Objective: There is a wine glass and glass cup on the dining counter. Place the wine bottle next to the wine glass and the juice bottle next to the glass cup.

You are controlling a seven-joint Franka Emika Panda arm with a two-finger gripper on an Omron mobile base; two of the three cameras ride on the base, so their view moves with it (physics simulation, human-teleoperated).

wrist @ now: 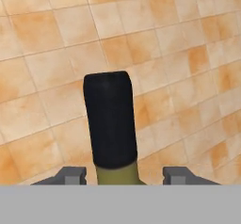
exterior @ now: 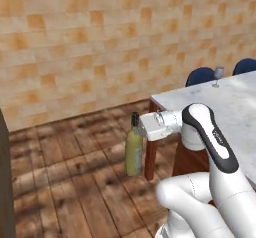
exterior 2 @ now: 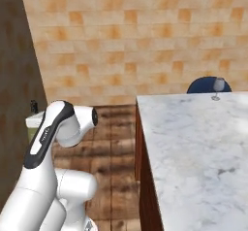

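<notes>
My gripper (exterior: 139, 130) is shut on the neck of the wine bottle (exterior: 133, 150), a tall olive-green bottle with a dark top. It hangs upright in the air above the wooden floor, just left of the dining counter's (exterior: 235, 107) corner. In the hand view the bottle's dark top (wrist: 111, 119) rises between my two fingertips (wrist: 71, 175), with the gripper (wrist: 123, 175) around its olive neck. The wine glass (exterior: 218, 74) stands at the far edge of the marble top, also seen as the wine glass (exterior 2: 218, 87) on the dining counter (exterior 2: 193, 142). The glass cup and juice bottle are out of view.
Blue stools (exterior: 200, 75) (exterior 2: 208, 84) stand behind the counter's far edge. A tiled wall (exterior: 100, 47) closes the back. A dark tall panel (exterior 2: 19, 79) stands at the left. Open wooden floor (exterior: 75, 182) lies left of the counter.
</notes>
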